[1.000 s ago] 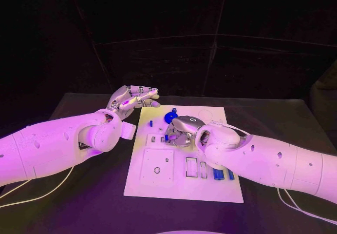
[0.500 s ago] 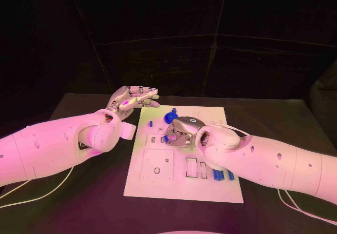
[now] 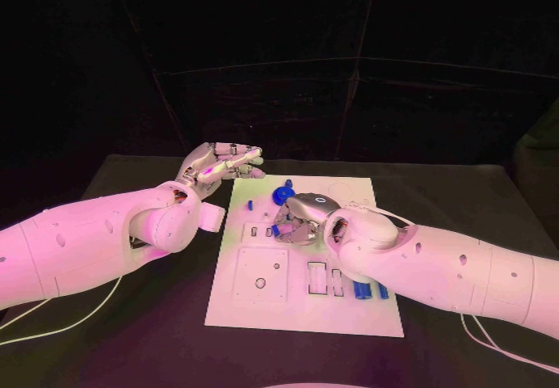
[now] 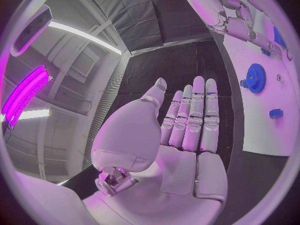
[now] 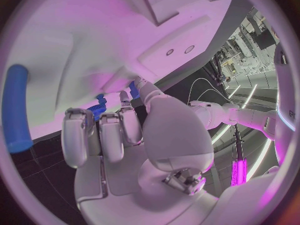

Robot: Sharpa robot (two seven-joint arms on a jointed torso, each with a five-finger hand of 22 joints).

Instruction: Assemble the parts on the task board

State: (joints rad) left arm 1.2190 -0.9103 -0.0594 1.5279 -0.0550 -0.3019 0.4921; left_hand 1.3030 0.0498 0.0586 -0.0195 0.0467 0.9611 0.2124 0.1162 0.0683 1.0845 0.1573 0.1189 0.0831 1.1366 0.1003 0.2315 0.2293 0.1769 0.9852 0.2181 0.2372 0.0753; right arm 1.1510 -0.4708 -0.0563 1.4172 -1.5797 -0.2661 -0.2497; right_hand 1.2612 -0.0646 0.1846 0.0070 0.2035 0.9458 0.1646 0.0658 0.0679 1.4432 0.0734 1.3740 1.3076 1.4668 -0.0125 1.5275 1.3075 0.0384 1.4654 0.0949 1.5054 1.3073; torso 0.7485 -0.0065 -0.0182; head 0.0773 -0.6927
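The white task board lies in the middle of the table. My right hand is low over its middle with fingers curled down. Its thumb tip reaches a small blue part; whether it grips that part is hidden. A blue gear stands just beyond that hand. My left hand hovers off the board's far left corner, palm flat, fingers straight, holding nothing. A small blue piece sits near the board's left edge.
Two blue pegs lie on the board's near right, beside my right forearm. A blue cylinder lies on the board. Rectangular slots and a raised square plate take up the board's near half. Black table surrounds the board.
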